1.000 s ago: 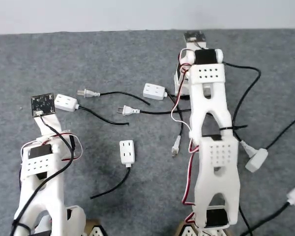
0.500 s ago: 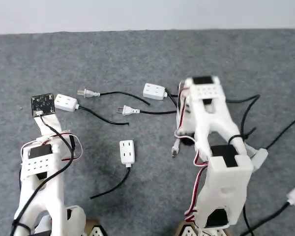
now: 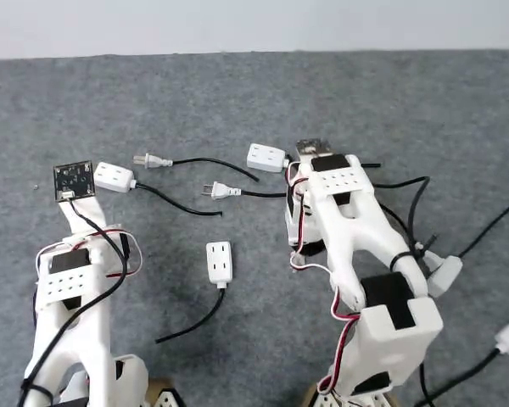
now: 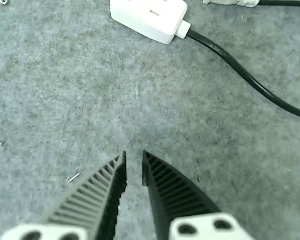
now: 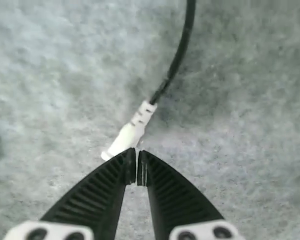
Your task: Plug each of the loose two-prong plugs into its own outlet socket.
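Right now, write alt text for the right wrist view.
The right gripper, nearly shut, points down at the prong end of a white plug lying on grey carpet. The plug's black cord runs away from the gripper.

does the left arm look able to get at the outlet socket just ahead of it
Probably yes. The left gripper hangs over bare carpet, and the white outlet socket lies just ahead with nothing between them. Its jaws stand only slightly apart, so they would likely need to widen first.

Open carpet (image 4: 80,90) ahead of left gripper (image 4: 134,156); socket (image 4: 150,15) and cord (image 4: 250,82) bound it; plug (image 5: 131,133) blocks right gripper (image 5: 137,151) tips
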